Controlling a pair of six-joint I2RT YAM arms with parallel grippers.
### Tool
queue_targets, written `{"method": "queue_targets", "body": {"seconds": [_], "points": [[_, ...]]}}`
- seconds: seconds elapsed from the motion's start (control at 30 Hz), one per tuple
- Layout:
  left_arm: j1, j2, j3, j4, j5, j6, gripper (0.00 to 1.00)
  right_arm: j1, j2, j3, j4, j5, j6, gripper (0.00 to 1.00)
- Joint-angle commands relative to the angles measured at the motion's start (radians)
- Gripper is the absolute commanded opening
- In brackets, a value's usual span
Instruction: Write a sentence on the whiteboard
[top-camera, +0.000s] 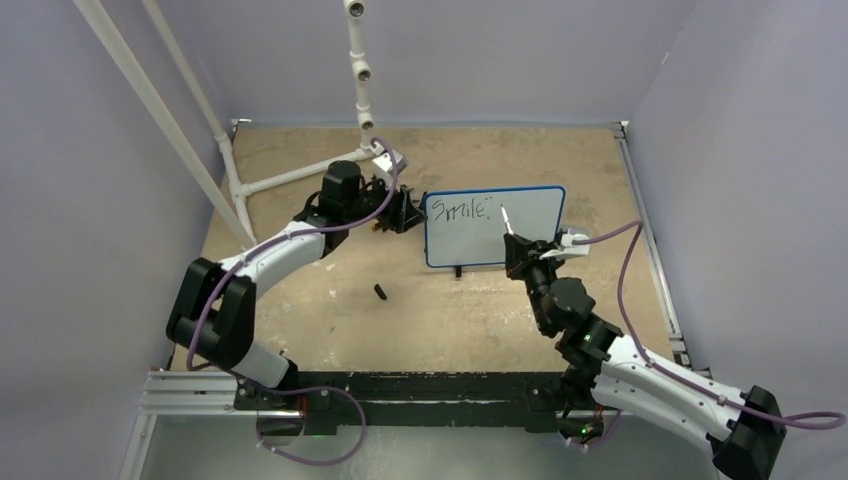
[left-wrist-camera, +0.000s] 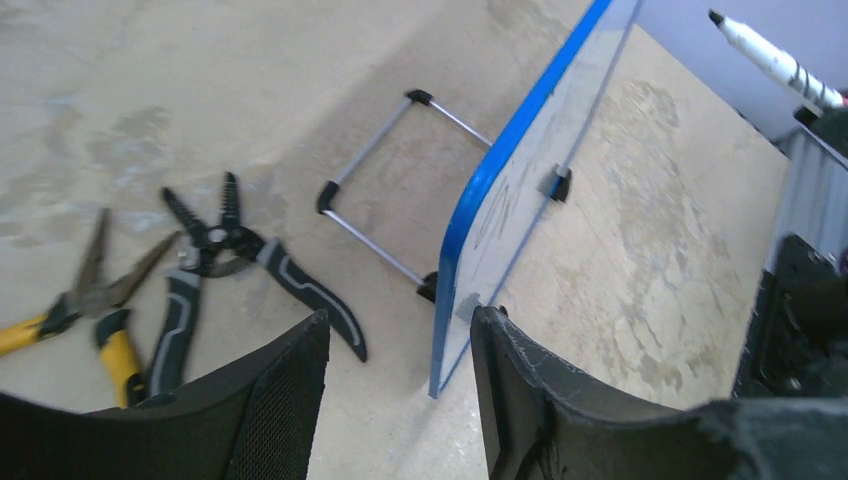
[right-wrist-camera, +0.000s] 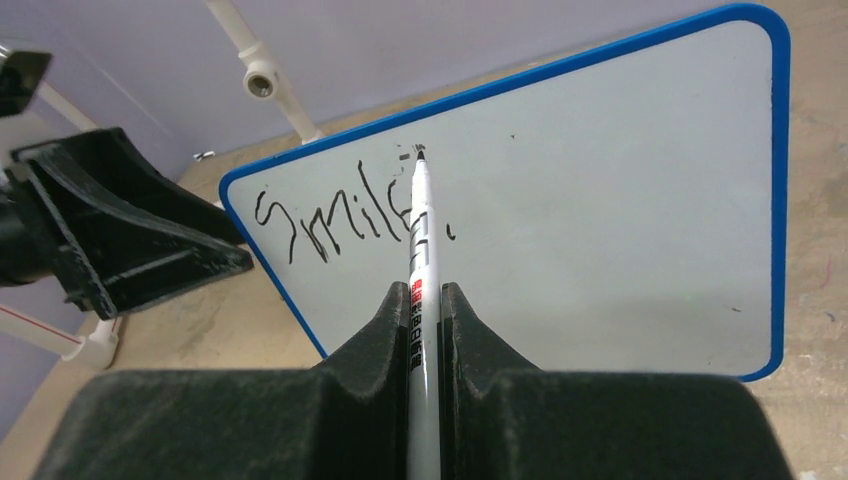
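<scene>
The whiteboard (top-camera: 470, 245) stands upright mid-table, blue-framed, on a wire stand (left-wrist-camera: 380, 190). The sentence (top-camera: 458, 211) reads "Smile," in black at its upper left (right-wrist-camera: 330, 220). My left gripper (top-camera: 410, 212) is at the board's left edge, open, and the blue edge (left-wrist-camera: 520, 140) runs between its fingers (left-wrist-camera: 402, 318) without being clamped. My right gripper (top-camera: 522, 250) faces the board and is shut on a white marker (right-wrist-camera: 420, 240). The marker's black tip points just above the end of the word and seems slightly off the surface (left-wrist-camera: 775, 62).
Yellow-handled pliers (left-wrist-camera: 90, 290) and black wire strippers (left-wrist-camera: 230, 250) lie on the table to the left of the board. A small black cap (top-camera: 381, 292) lies in front of the board, to its left. A white pipe frame (top-camera: 290, 175) stands at the back left.
</scene>
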Motion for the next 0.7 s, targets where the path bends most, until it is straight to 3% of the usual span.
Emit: {"method": "queue_targets", "body": {"seconds": [0.0, 0.13, 0.33, 0.5, 0.67], "points": [[-0.023, -0.145, -0.026, -0.035, -0.289, -0.042, 0.53, 0.001, -0.036, 0.053, -0.024, -0.017, -0.066, 0.00], [-0.101, -0.241, -0.046, -0.108, -0.528, -0.127, 0.53, 0.000, -0.064, 0.059, -0.033, -0.021, -0.074, 0.00], [-0.322, -0.277, -0.100, -0.123, -0.756, -0.340, 0.51, 0.000, -0.091, 0.058, -0.028, -0.016, -0.079, 0.00], [-0.472, -0.190, -0.097, -0.082, -0.850, -0.433, 0.50, -0.001, -0.125, 0.053, -0.032, 0.000, -0.079, 0.00], [-0.514, -0.035, -0.062, -0.056, -0.869, -0.466, 0.51, -0.001, -0.160, 0.046, -0.036, 0.011, -0.076, 0.00]]}}
